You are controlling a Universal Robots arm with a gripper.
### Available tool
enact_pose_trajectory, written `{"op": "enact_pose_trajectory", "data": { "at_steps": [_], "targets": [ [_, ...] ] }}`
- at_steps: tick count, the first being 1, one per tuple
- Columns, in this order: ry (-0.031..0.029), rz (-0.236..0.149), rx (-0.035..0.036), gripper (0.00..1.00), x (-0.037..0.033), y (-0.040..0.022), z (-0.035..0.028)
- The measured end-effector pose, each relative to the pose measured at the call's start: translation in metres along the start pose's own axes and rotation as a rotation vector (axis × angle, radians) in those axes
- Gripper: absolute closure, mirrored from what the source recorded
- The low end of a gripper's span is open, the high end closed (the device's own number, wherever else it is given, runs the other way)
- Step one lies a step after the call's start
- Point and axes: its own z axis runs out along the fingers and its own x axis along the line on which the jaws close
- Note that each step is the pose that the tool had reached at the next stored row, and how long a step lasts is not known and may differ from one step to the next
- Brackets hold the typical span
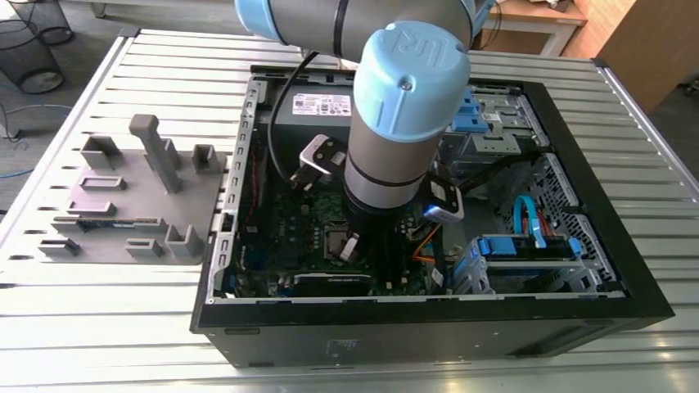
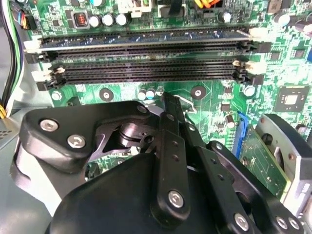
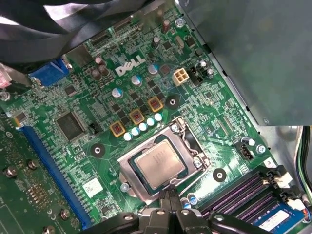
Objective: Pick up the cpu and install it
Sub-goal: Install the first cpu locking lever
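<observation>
In the exterior view the arm (image 1: pixel 399 123) reaches down into the open computer case (image 1: pixel 437 319) on the slatted desk (image 1: pixel 110 327). It covers the middle of the motherboard (image 3: pixel 195 97), so the socket frame (image 3: pixel 127 171) is hard to make out there. The first wrist view shows the socket frame plainly. The cpu (image 3: pixel 160 164) lies flat inside it with its dull silver top facing up. Whether the frame is latched cannot be told.

The end effector (image 3: pixel 168 197) hangs just beside the socket frame, on the side toward the memory slots (image 2: pixel 146 73). Its fingertips are drawn together with nothing between them. Its black linkage is cut off by the picture edge in both wrist views and hides the board beneath.

Well apart from the socket frame, outside the case at the exterior view's left, sits a grey fixture tray (image 1: pixel 110 205) of upright holders. One holder contains a thin green strip too small to identify.
</observation>
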Motion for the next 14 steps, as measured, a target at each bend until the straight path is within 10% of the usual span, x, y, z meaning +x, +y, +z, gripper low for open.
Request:
{"op": "enact_pose_trajectory", "data": {
  "at_steps": [14],
  "targets": [
    [-0.0024,-0.001,-0.0065,0.89,-0.002,0.0009,-0.0157]
  ]
}}
